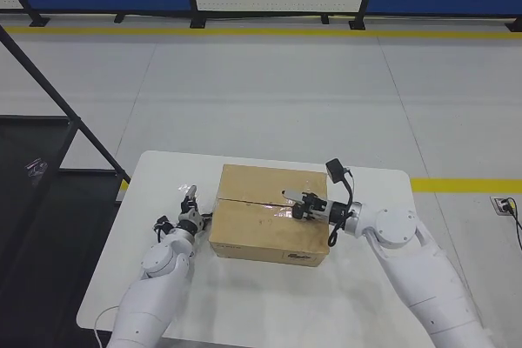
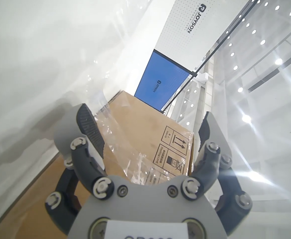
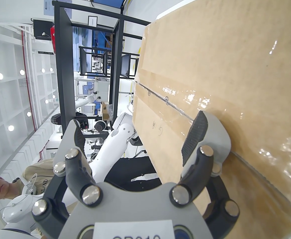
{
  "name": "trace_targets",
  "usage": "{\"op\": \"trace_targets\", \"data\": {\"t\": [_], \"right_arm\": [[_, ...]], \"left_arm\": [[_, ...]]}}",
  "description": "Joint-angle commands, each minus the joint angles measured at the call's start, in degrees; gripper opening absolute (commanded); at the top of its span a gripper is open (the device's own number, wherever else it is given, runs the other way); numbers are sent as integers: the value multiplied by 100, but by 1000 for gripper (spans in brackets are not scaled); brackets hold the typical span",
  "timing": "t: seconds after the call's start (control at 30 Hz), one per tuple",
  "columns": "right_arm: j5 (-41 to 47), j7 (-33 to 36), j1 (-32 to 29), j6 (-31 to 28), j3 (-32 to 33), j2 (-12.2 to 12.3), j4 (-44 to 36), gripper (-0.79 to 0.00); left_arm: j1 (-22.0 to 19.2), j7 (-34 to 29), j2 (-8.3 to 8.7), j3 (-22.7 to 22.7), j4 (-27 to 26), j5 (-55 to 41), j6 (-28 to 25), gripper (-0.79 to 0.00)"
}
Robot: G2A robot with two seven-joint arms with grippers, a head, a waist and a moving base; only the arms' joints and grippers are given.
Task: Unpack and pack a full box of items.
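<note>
Top view: closed box on the table, one gripper at each side of it

On the left you see the left gripper (image 1: 194, 202) just beside the left wall of the cardboard box (image 1: 270, 213). Its jaws are spread wide, and in the left wrist view the left gripper (image 2: 145, 115) faces a corner of the box (image 2: 135, 125), which is covered with wrinkled clear tape (image 2: 115, 135). The box stands in the middle of the white table (image 1: 365, 287) with both top flaps down, and a shiny strip of tape runs along the seam (image 3: 165, 98) between them. On the right, the right gripper (image 1: 296, 204) is over the box top near the seam. In the right wrist view the right gripper (image 3: 138, 123) is also released and lies sideways. One of its fingers (image 3: 205, 135) is right at the seam on the box (image 3: 222, 50), but you cannot tell if it touches.
</note>
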Motion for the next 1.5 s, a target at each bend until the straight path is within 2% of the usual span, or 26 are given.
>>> {"op": "trace_targets", "data": {"t": [0.0,0.23,0.43,0.7,1.0,1.47], "right_arm": [[-10,-10,-37,1,28,11,-42,0],[-46,-25,-166,37,96,45,-185,0],[28,-138,-241,-2,139,52,-223,0],[248,-305,-208,-85,157,27,-135,0],[304,-411,35,134,-36,-48,163,0],[354,-524,162,100,-95,-97,401,0]], "left_arm": [[-88,-13,-25,32,102,-39,10,0],[-398,85,-110,-82,468,-534,-269,0],[-326,28,-32,-435,275,-655,-781,0],[268,35,90,-871,-865,-692,-932,0],[894,510,123,-1077,-2300,-651,-798,0],[1315,1179,97,-1090,-3410,-384,-916,0]]}}
